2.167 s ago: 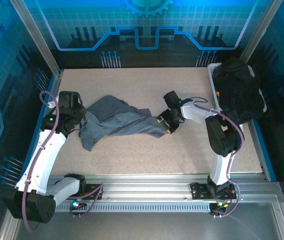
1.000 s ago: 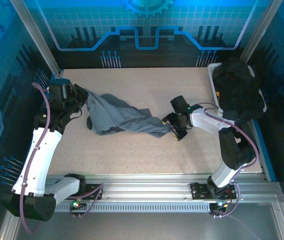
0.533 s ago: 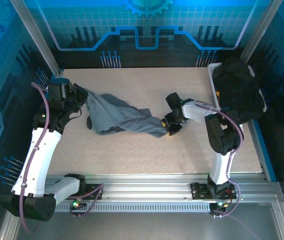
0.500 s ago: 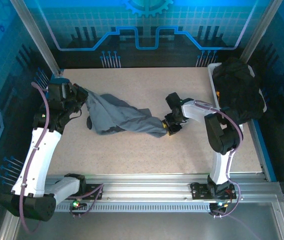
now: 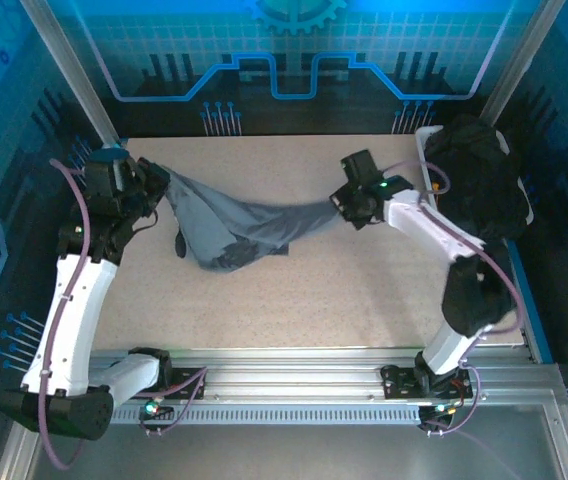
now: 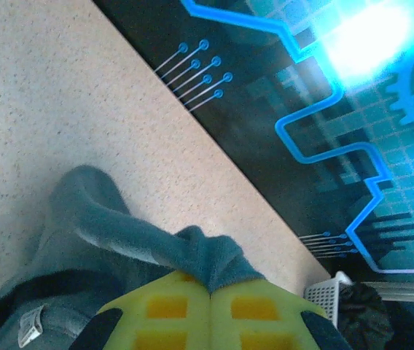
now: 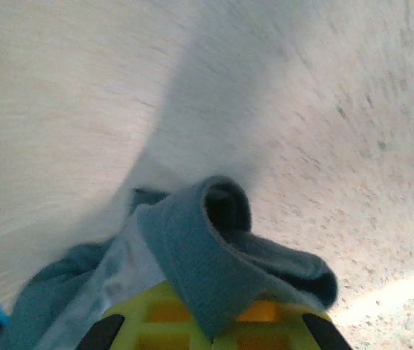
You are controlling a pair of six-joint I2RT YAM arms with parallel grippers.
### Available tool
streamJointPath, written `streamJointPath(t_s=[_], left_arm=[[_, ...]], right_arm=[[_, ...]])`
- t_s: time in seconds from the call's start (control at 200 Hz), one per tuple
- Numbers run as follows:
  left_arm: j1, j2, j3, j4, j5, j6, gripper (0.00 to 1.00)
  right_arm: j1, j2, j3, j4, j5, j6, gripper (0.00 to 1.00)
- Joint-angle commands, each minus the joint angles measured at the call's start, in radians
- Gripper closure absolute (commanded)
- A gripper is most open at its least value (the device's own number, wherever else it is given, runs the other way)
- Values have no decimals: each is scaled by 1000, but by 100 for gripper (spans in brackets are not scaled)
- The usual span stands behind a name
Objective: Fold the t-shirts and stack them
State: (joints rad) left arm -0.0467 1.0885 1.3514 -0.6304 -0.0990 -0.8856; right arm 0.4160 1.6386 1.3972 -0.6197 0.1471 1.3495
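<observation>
The left gripper has its yellow pads pressed together, pinching a fold of the slate blue-grey t-shirt. The right gripper is likewise clamped on the shirt's other end. The cloth hangs stretched between them, sagging onto the speckled table. At the far right, a white basket holds bunched black t-shirts.

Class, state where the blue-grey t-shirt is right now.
From the top external view, the blue-grey t-shirt spans the left-centre of the table, pinched at one end by the left end effector and at the other by the right end effector.
</observation>
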Motion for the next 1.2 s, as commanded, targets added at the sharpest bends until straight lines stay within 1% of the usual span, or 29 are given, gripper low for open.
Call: streamJointPath(t_s=[0.0,0.13,0.235,0.33,0.41,0.525,0.63,0.735,0.825,0.88,0.935,1.045,1.08,1.1,1.125,1.165,1.17,1.195], left_arm=[[31,19,99,80,0,-7,100],[34,34,173,168,-3,-17,100],[34,7,200,248,0,-38,100],[34,-46,204,320,-14,-46,100],[35,-83,220,352,-52,-49,100],[35,-91,260,362,-95,-58,100],[35,-32,308,361,-86,-59,100],[39,91,337,349,-72,-58,100],[59,234,346,379,-30,-73,100],[77,339,372,391,10,-90,100],[89,445,413,399,46,-91,100],[113,671,521,387,143,-96,100],[124,747,561,394,194,-106,100],[131,792,592,388,223,-112,97],[139,845,632,375,259,-120,92],[148,928,704,336,307,-111,81],[149,939,712,331,310,-110,79],[152,981,754,292,325,-95,68]], right_arm=[[-16,-146,76,-12,170,-208,100],[-16,-282,108,44,263,-383,100],[-17,-391,120,84,313,-490,100],[-19,-481,132,99,357,-557,100],[-20,-546,141,107,393,-603,100],[-43,-583,159,118,416,-640,100],[-109,-548,171,133,371,-626,100],[-193,-438,180,186,275,-596,100],[-247,-281,227,230,184,-588,100],[-264,-166,299,211,161,-589,100],[-285,-41,376,197,110,-589,100],[-317,241,619,56,3,-578,100],[-325,347,727,-20,-37,-578,90],[-329,409,802,-70,-59,-580,84],[-332,483,895,-131,-89,-589,75],[-333,595,1044,-222,-127,-609,63],[-332,607,1085,-232,-129,-609,62],[-332,665,1175,-287,-135,-619,57]])
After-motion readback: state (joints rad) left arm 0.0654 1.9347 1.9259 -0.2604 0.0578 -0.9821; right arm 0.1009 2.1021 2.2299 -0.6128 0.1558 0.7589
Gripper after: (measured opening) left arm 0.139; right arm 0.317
